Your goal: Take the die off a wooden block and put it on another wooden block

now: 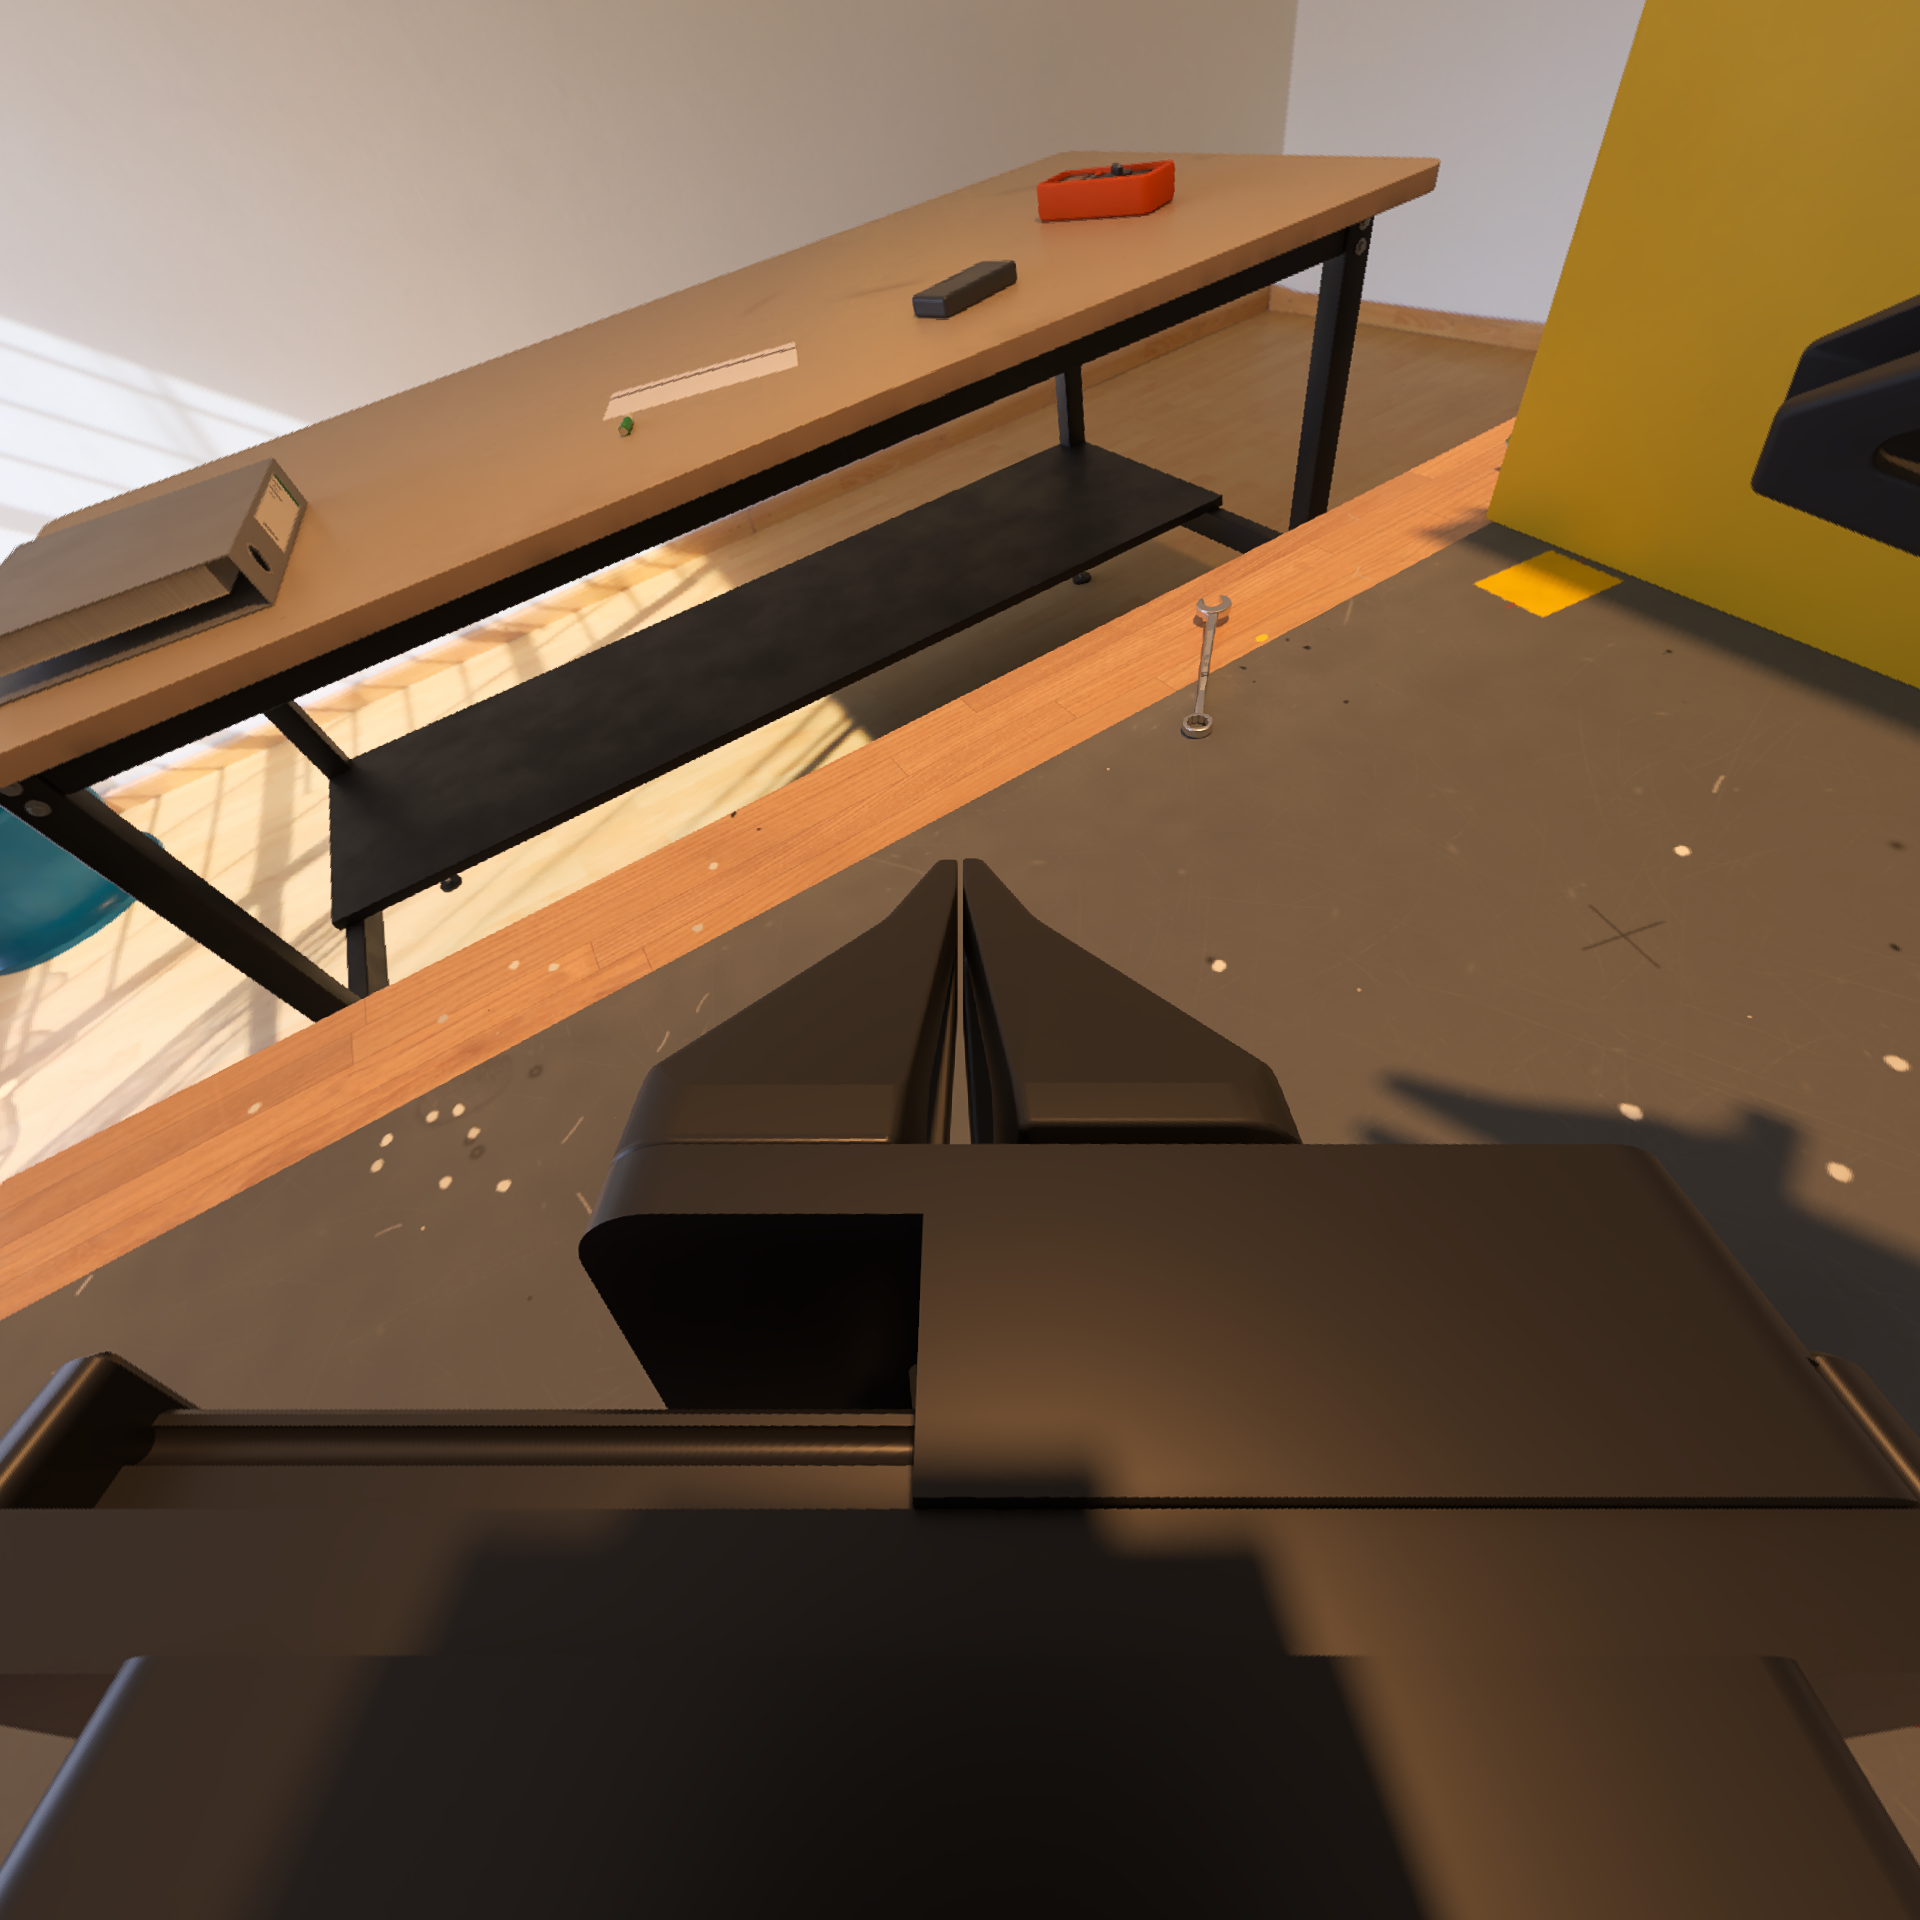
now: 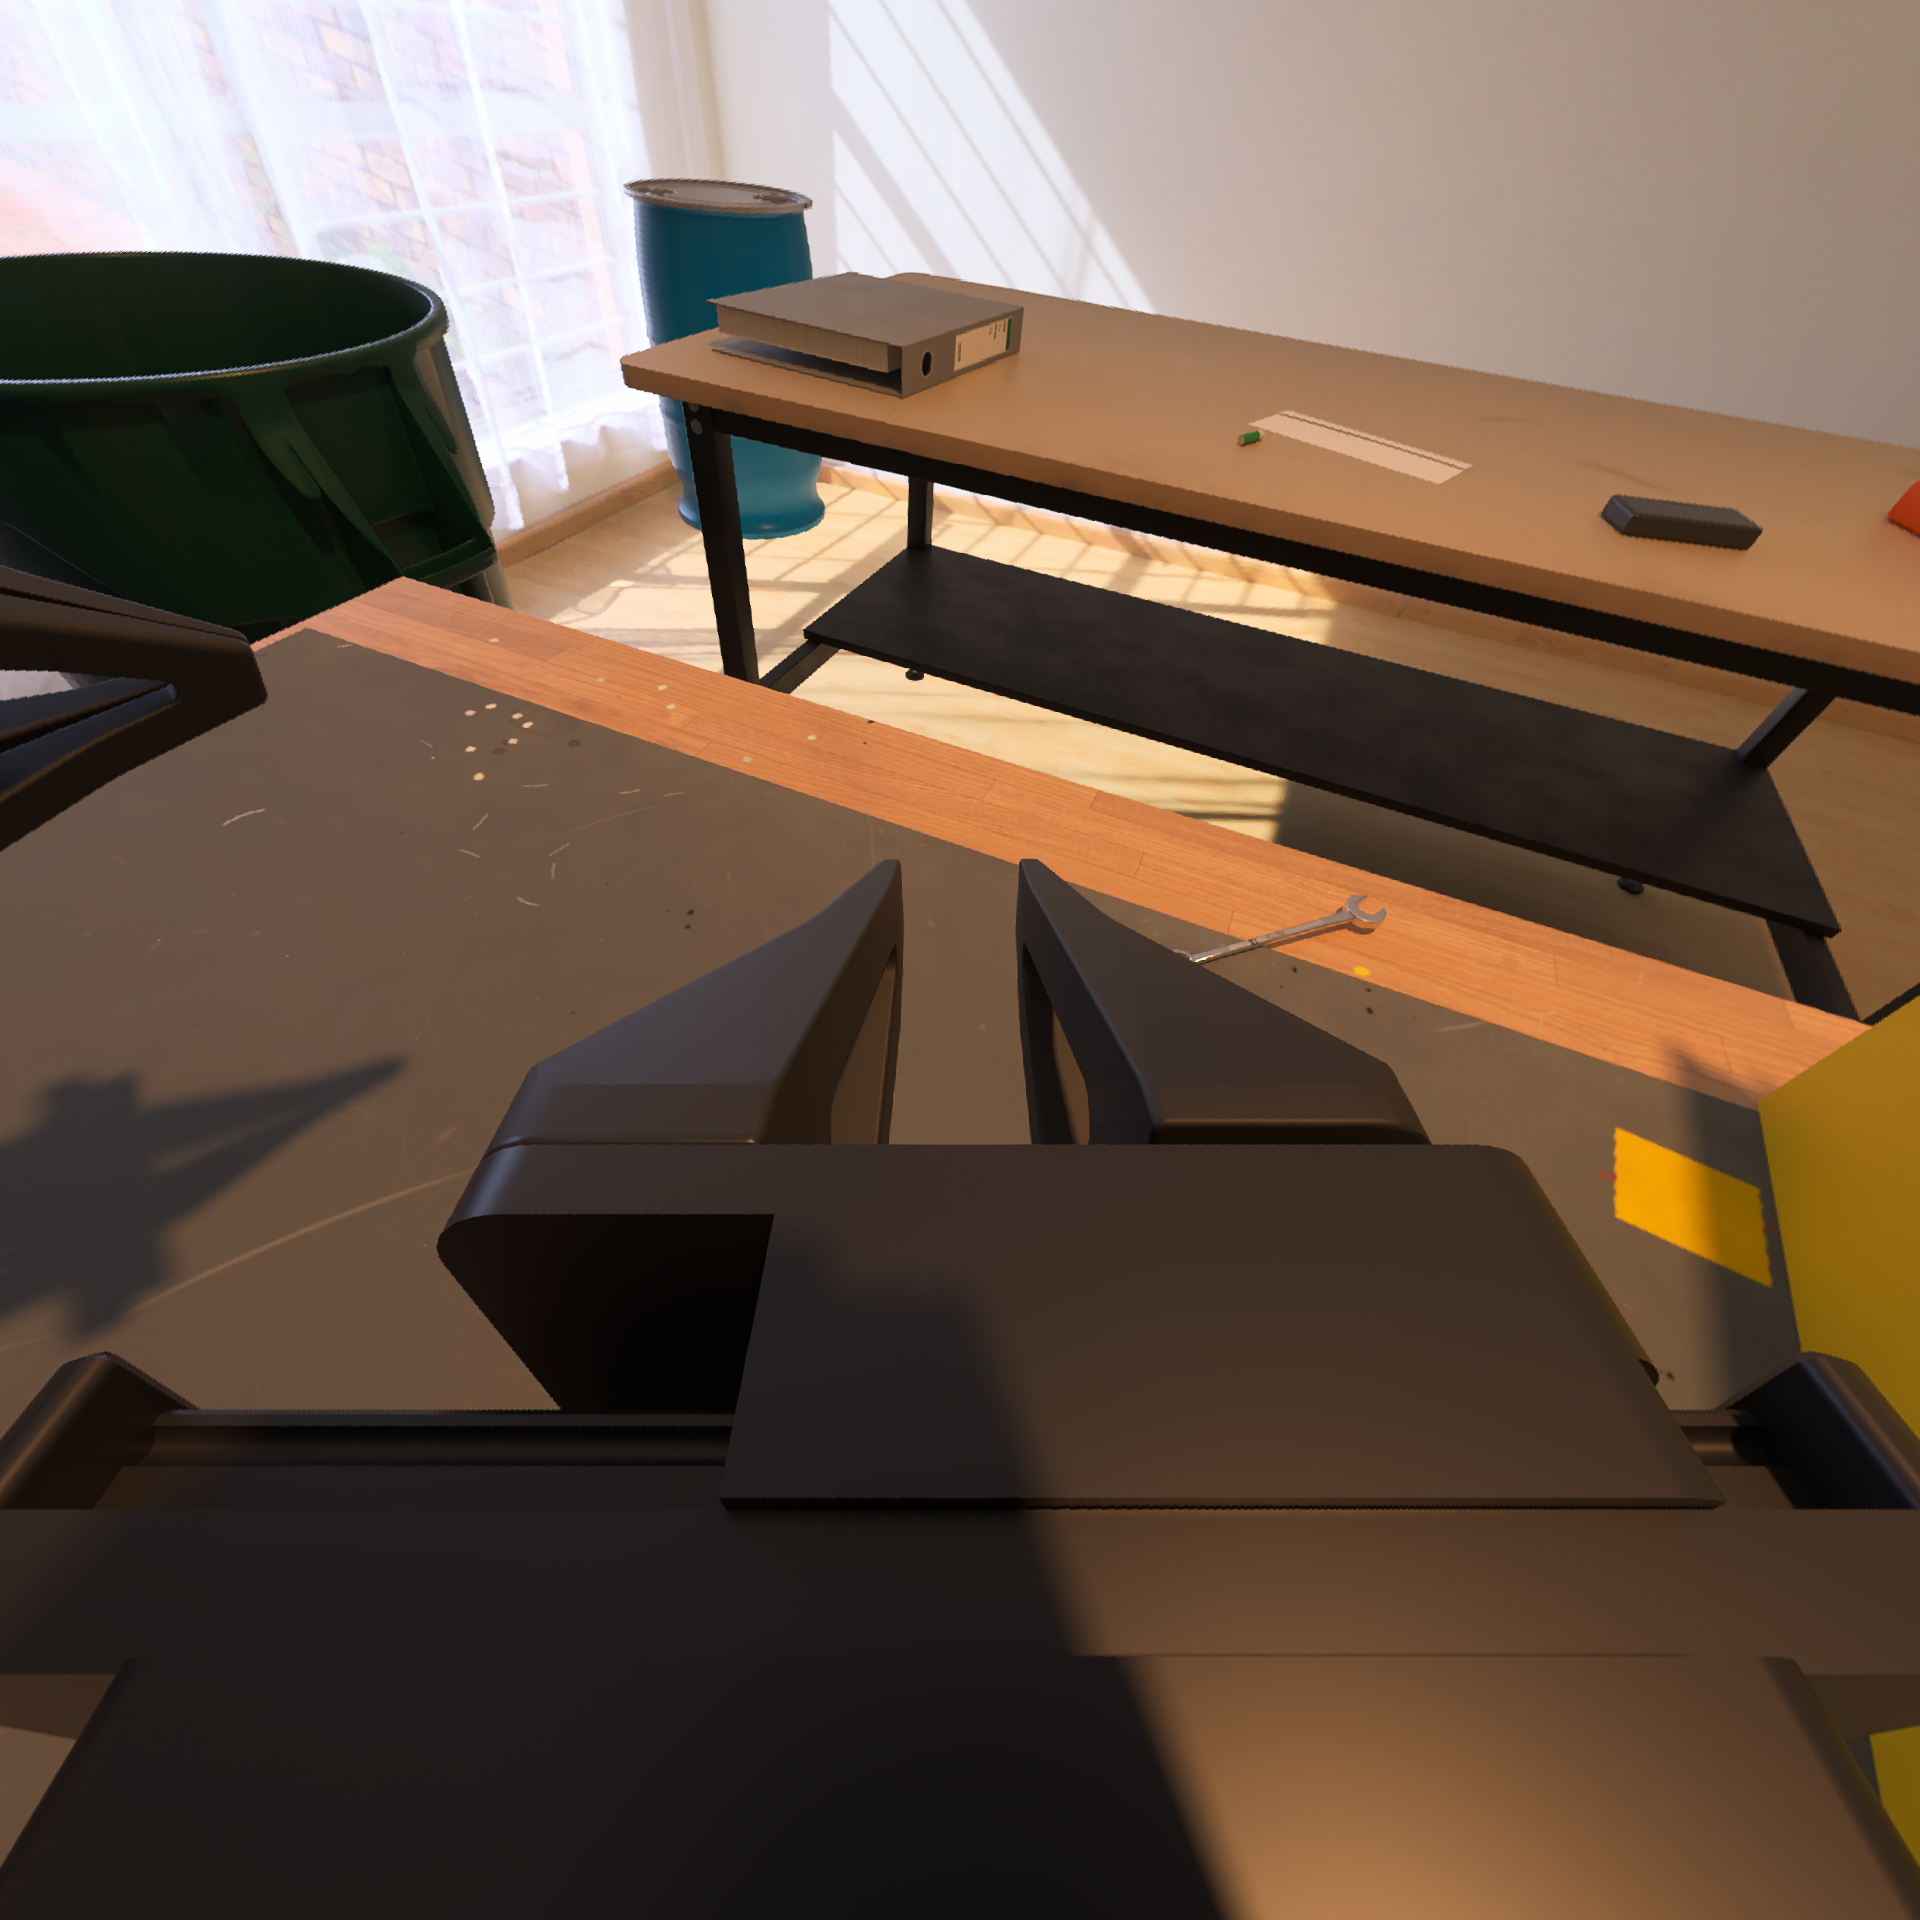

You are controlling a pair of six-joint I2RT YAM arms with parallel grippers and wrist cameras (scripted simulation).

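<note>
Bench (image 1: 1455,935) first: a dark, scuffed mat flecked with pale paint, edged by a wooden strip, with a yellow panel (image 1: 1714,312) standing at one end. Behind it a long side table (image 2: 1143,374) runs along the white wall, a black shelf (image 2: 1299,717) slung beneath. A green bin (image 2: 208,416) sits by the bench corner, a blue drum (image 2: 727,312) by the curtained window.

Left gripper (image 1: 961,868) hangs low over the mat, tilted forward, its fingers (image 1: 883,987) pressed together with nothing between them. Right gripper (image 2: 958,868) sits in the same forward tilt, fingers (image 2: 790,1018) parted by a narrow gap, nothing held. Each casts a sharp shadow on the mat.

On the side table: a grey binder (image 2: 873,327), a pale ruler (image 2: 1361,445), a dark case (image 2: 1681,522), an orange tray (image 1: 1107,189), a tiny green bit (image 2: 1249,438). A wrench (image 1: 1203,665) lies across the strip's edge, a yellow tape patch (image 2: 1688,1205) nearby.

The die and the wooden blocks — neither view shows them.
</note>
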